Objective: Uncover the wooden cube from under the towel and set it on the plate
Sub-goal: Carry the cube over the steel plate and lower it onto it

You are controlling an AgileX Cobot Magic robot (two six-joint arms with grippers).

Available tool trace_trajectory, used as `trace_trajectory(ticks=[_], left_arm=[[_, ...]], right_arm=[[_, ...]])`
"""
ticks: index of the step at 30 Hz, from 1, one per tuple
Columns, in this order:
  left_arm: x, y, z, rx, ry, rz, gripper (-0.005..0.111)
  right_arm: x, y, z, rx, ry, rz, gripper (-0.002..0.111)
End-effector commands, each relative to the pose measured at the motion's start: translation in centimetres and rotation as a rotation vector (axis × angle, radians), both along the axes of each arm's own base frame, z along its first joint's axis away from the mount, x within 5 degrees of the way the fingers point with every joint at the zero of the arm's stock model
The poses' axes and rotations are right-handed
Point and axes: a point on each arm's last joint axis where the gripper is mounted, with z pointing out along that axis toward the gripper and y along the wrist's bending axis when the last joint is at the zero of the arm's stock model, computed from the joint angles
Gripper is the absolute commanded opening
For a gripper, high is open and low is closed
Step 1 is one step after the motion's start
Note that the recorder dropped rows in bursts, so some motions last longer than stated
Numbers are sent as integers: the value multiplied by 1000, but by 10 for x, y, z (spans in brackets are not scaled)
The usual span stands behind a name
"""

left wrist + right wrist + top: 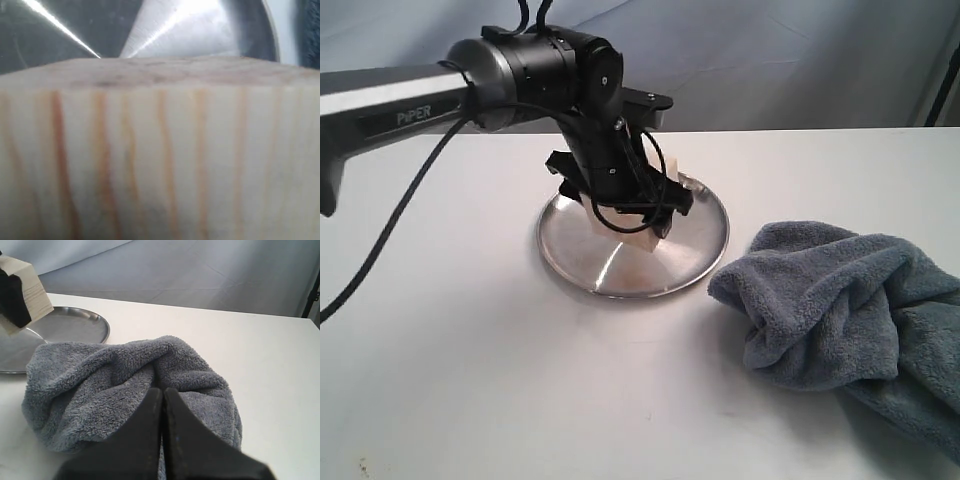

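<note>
The wooden cube (653, 236) is pale with darker grain and hangs tilted just over the middle of the steel plate (610, 268). My left gripper (625, 200) is shut on it, one black finger on each side. I cannot tell whether the cube touches the plate. In the left wrist view the cube (160, 160) fills most of the picture, with the plate (200, 30) behind it. The blue-grey towel (840, 310) lies bunched on the table, right of the plate. My right gripper (162, 390) is shut, its fingertips high over the towel (100, 380). The cube (32, 287) and plate (75, 325) lie beyond the towel.
The white table (470, 380) stretches bare to the left and front of the plate. A black cable (390, 225) droops from the left arm toward the table's left side. A grey cloth backdrop (770, 60) stands behind the table's far edge.
</note>
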Motion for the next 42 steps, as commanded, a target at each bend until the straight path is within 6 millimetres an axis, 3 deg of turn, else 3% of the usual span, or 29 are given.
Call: trace_trajectory(ticks=[1, 5, 12, 16, 18, 21, 23, 34, 42], left_arm=[[30, 4, -26, -52, 27, 77, 30], [41, 6, -49, 21, 86, 67, 30], [44, 8, -64, 109, 145, 48, 31], [44, 8, -67, 105, 147, 49, 51], [43, 6, -65, 87, 153, 53, 68], [43, 6, -59, 74, 147, 54, 90], [42, 5, -52, 66, 134, 52, 97], [42, 5, -14, 34, 86, 52, 98], [38, 8, 31, -2, 27, 50, 98]], right_arm=[[0, 0, -2, 9, 6, 5, 3], [0, 0, -2, 9, 6, 5, 3], [0, 0, -2, 9, 6, 5, 3], [0, 0, -2, 9, 6, 5, 3], [0, 0, -2, 9, 6, 5, 3], [0, 0, -2, 9, 6, 5, 3], [0, 0, -2, 9, 6, 5, 3], [0, 0, -2, 9, 6, 5, 3], [0, 0, -2, 9, 6, 5, 3]])
